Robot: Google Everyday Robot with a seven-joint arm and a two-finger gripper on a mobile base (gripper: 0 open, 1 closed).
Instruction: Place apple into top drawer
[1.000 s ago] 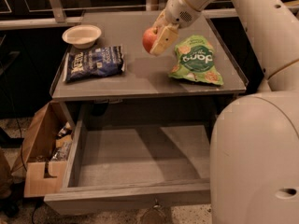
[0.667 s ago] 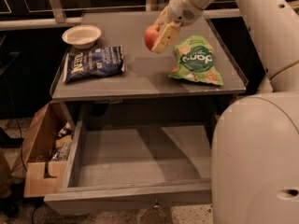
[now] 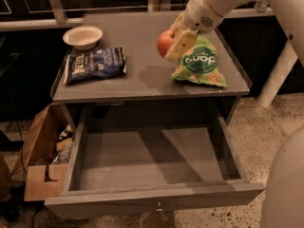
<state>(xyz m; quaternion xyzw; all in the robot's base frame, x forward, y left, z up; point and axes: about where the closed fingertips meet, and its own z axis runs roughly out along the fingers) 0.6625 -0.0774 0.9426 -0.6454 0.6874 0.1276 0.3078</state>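
Red-orange apple [image 3: 164, 42] is pinched tight in my gripper [image 3: 172, 44] — held in the air behind and above the top drawer [image 3: 156, 194], which stands pulled out.

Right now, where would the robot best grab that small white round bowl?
At its near rim, from above: the small white round bowl sits upright and open, so one of the jaws fits inside its wall. The gripper, over the grey tabletop, is shut on the red apple.
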